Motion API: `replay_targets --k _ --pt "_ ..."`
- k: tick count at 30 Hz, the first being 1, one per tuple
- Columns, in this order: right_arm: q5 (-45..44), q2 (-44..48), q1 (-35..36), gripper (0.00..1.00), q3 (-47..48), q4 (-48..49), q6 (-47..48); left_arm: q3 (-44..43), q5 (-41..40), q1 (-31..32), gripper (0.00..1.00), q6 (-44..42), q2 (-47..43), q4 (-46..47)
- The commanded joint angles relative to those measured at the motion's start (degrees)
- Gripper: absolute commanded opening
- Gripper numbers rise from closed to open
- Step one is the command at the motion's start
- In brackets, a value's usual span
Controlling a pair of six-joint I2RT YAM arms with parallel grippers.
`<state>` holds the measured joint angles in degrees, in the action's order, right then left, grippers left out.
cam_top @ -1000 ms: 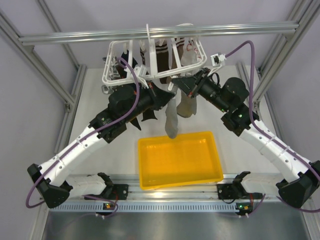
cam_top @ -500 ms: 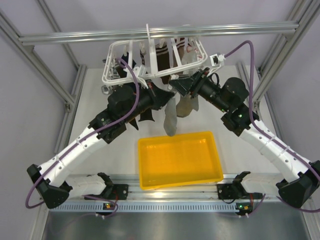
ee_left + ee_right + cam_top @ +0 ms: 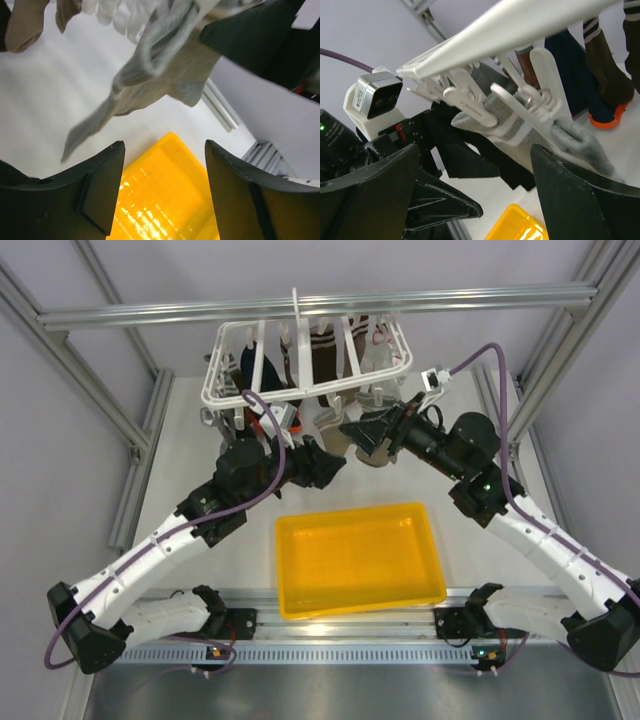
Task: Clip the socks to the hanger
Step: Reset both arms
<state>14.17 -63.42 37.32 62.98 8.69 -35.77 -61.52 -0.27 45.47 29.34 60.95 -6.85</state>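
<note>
- The hanger (image 3: 212,370) hangs from the metal rail (image 3: 300,308) at the far side of the table (image 3: 250,540), with several socks under it.
- The grey socks (image 3: 515,122) are at the front part of the hanger, between the two arms. In the right wrist view, one cuff with its white stripes sits among the white clips (image 3: 546,80). A clip seems to pinch it, but I cannot tell exactly which one.
- In the left wrist view the grey socks hang loose above the table and the yellow tray (image 3: 165,210). They are blurred there.
- The left end effector (image 3: 165,150) is spread wide and holds nothing. The socks are beyond its fingers (image 3: 100,185) and not touching them.
- The right end effector (image 3: 475,150) is also wide apart and empty. It points at the clips and the grey cuff, which are near but not between its fingers (image 3: 570,195).
- A brown striped sock (image 3: 600,65) and a dark sock (image 3: 565,55) hang further along the hanger.
- The yellow tray lies on the table just in front of the arm bases.
</note>
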Motion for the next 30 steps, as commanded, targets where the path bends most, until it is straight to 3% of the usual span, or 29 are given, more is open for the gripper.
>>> replay_targets --k 1,6,10,19,24,30 --pt "0.94 5.31 -0.23 0.91 -2.42 1.77 4.46 3.94 1.84 -0.03 0.75 -6.83 -3.99 2.81" --pt "0.24 10.76 -0.23 0.96 -7.77 0.46 10.01 9.21 4.05 -0.12 0.98 -15.70 -8.12 -1.04" --pt "-0.64 16.64 -0.58 0.96 -11.38 -1.48 14.84 10.71 7.21 -0.73 0.98 -21.69 -10.84 -5.00" --pt "-0.20 27.10 -9.36 0.99 -18.77 -4.29 17.14 10.36 12.58 -11.71 0.98 -30.39 -19.01 -16.25" --pt "-0.02 31.95 -17.97 1.00 -20.52 -5.00 15.03 9.31 12.67 -22.07 0.98 -29.96 -25.96 -21.09" --pt "-1.07 38.27 -27.73 1.00 -20.97 -8.68 13.27 8.08 7.14 -35.18 0.98 -31.18 -34.22 -26.70"
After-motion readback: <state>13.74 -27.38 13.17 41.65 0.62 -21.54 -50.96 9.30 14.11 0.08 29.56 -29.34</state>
